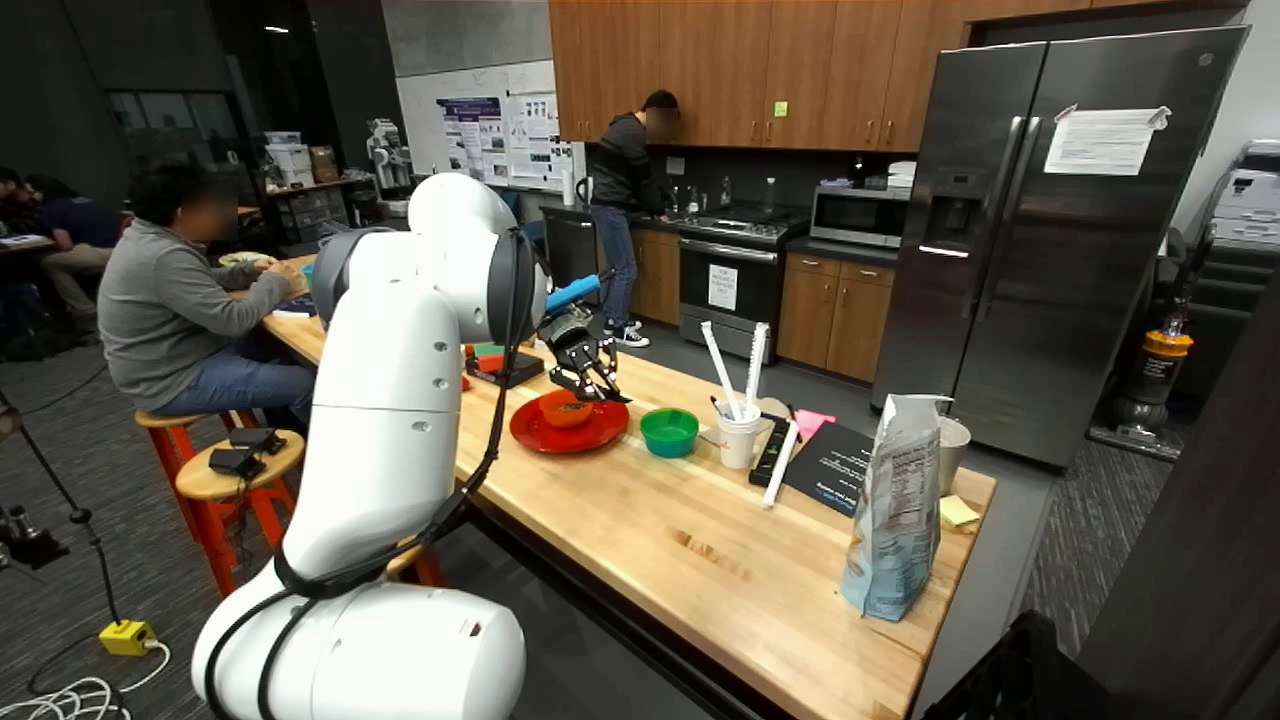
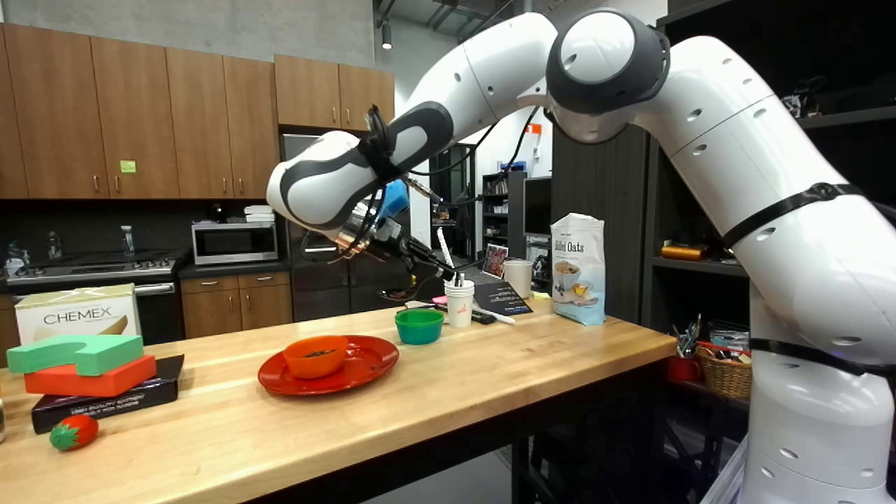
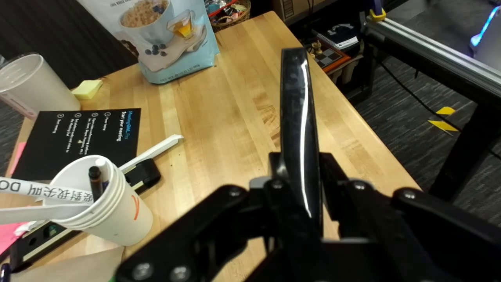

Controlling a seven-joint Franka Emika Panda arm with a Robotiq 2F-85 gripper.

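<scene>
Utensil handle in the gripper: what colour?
The utensil handle is glossy black; it shows best in the wrist view.

Plastic is gleaming against matt paper and wood
The black utensil [image 3: 299,125] is showing a smooth, glossy, plastic-looking surface; the plate [image 2: 371,362] is shining like plastic; the tabletop [image 2: 476,371] is looking smooth and wooden; the paper cups [image 3: 127,213] are looking matt.

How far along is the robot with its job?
Looks done: picking up the black spoon, which the gripper clasps. In hand: holding it above the wooden table. Left, probably: setting it down, perhaps after scooping dark bits from the orange bowl.
</scene>
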